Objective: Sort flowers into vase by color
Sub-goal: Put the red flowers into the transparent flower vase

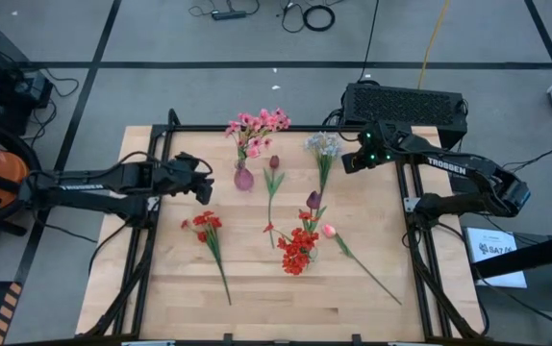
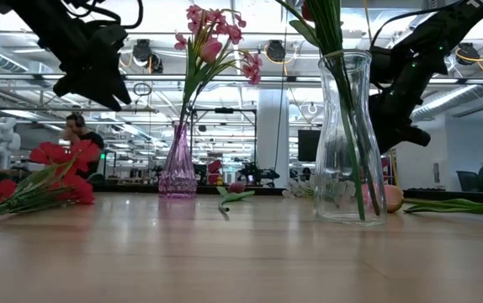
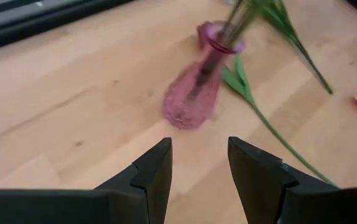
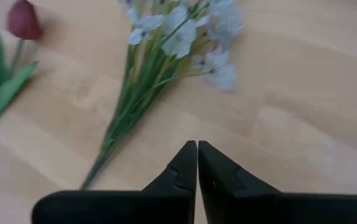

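1. Nearest the front edge of the wooden table (image 1: 170, 288), a red flower (image 1: 204, 224) lies flat on the left side, its head toward the back and its long green stalk running toward the front.
2. On the right side a pink bud (image 1: 329, 231) lies flat too, with its stalk slanting off to the front right.
3. Between those two stands a clear glass vase (image 2: 348, 139), upright, with a bunch of red flowers (image 1: 298, 250) in it; green stalks show through the glass in the low view.
4. In the clear vase a dark purple tulip (image 1: 313, 200) stands too.
5. Farther back, near the middle, a dark red tulip (image 1: 274, 163) lies with its stalk pointing toward the front.
6. To its left stands a small pink vase (image 3: 194, 93), upright, with pink flowers (image 1: 257, 125) standing in it.
7. To the right of the dark red tulip a pale blue-white sprig (image 4: 185, 34) lies flat, its head toward the back.
8. The left gripper (image 3: 198, 165) hangs above the table just left of the pink vase, pointing at it, its jaws apart with nothing between them.
9. The right gripper (image 4: 197, 163) hangs just right of the pale sprig's head, not touching it, with its jaws pressed together and empty.
10. Beyond the back edge a black box (image 1: 406, 101) sits on the floor.
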Robot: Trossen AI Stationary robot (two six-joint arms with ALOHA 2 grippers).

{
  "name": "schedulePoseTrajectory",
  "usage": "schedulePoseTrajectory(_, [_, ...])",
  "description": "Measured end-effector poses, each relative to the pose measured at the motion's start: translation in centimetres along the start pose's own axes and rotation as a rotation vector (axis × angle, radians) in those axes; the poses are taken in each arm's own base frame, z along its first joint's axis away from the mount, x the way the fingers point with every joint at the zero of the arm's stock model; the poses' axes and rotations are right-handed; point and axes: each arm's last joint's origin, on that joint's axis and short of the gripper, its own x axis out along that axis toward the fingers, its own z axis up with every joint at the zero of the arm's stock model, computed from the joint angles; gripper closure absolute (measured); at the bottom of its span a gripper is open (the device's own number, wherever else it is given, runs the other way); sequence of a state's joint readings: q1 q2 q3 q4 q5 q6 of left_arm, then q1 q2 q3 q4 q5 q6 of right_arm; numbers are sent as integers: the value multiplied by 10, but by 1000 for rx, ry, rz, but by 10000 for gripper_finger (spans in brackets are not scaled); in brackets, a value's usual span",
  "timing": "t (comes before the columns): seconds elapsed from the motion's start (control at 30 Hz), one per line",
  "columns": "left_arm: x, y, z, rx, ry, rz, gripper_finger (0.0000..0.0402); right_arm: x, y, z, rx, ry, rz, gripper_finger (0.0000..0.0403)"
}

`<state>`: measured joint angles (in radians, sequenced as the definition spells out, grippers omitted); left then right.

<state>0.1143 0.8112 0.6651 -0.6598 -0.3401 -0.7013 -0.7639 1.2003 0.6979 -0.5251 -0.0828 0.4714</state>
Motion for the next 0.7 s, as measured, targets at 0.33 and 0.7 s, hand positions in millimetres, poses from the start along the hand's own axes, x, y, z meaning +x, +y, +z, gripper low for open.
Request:
schedulePoseTrajectory(0.33, [1,-3,-4,-127,31,-10,240,0,-1,0,-24,-13,-30,301])
schedulePoseTrajectory(0.7, [31,-11,-16,-475,219,104,240,0,-1,1,-26,-17,-30,266])
